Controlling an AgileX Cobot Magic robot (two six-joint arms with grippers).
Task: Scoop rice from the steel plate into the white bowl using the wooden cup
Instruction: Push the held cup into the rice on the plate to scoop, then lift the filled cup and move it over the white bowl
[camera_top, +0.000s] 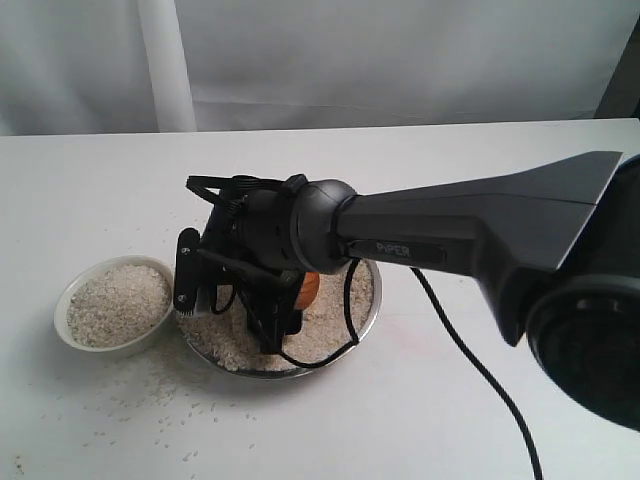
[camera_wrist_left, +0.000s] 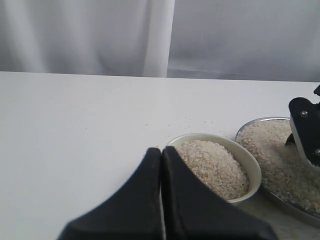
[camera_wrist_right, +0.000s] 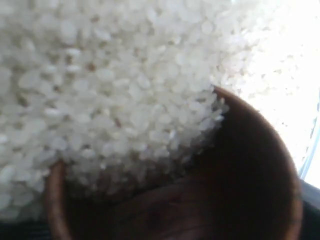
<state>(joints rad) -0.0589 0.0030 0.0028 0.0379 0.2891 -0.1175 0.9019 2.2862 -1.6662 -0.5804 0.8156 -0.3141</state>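
Note:
My right gripper (camera_top: 268, 305) reaches across from the right and hangs low over the steel plate (camera_top: 377, 300), shut on the wooden cup (camera_top: 308, 288), of which only an orange-brown sliver shows. In the right wrist view the cup (camera_wrist_right: 250, 175) is tipped into the rice (camera_wrist_right: 110, 90), and grains spill over its rim into the dark inside. The gripper's fingers are hidden there. The white bowl (camera_top: 62, 300) stands left of the plate, heaped with rice (camera_top: 118, 305). My left gripper (camera_wrist_left: 161, 152) is shut on nothing, well back from the bowl (camera_wrist_left: 252, 170) and high above the table.
Loose grains (camera_top: 150, 420) speckle the white table in front of the bowl and plate. A black cable (camera_top: 480, 370) trails from the right arm across the table to the front right. A white curtain hangs behind the table's far edge.

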